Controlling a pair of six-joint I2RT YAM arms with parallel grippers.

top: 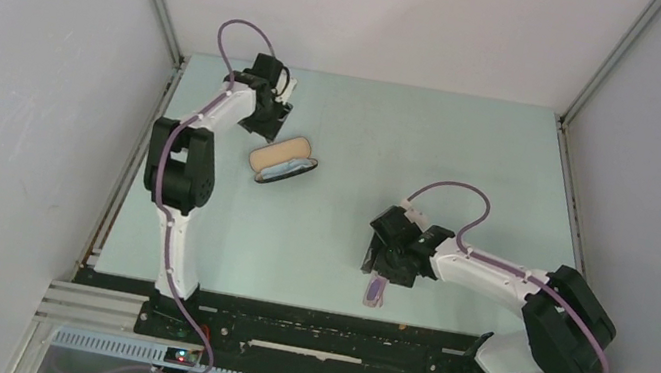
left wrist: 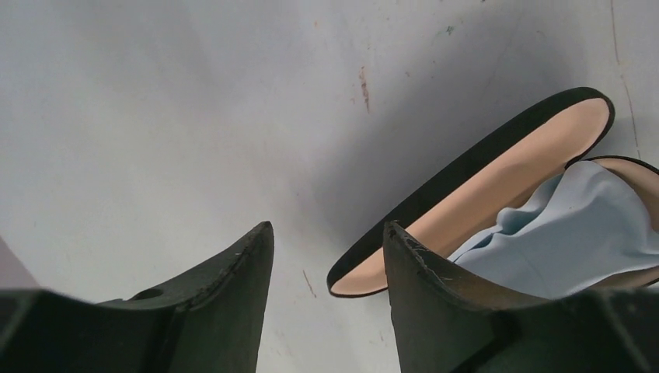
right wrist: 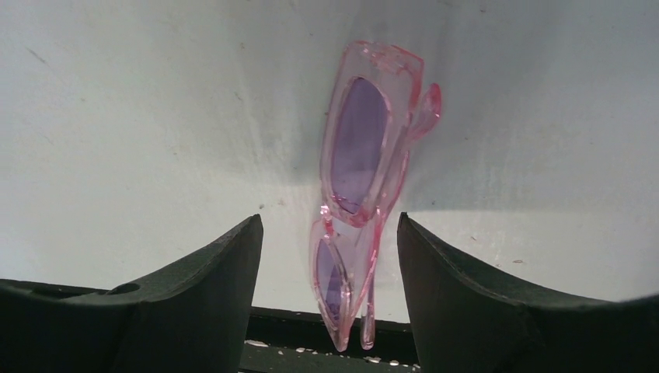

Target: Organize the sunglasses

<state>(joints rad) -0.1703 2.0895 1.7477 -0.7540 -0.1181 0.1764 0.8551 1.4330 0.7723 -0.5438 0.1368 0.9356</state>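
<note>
At the front edge of the worktop [top: 396, 137], the right fingers [right wrist: 210, 287] stand wide astride the folded sunglasses [right wrist: 357, 194] lying there, while farther back on the left, the left fingers [left wrist: 225, 287] hang wide and empty beside the open case [left wrist: 482, 186] holding a blue cloth [left wrist: 567, 225].

Pink sunglasses [right wrist: 359, 155], blk/tan case [left wrist: 497, 183].

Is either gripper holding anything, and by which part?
Nothing is held. The right gripper stands open around the sunglasses, not gripping; the left gripper is open near the case.
</note>
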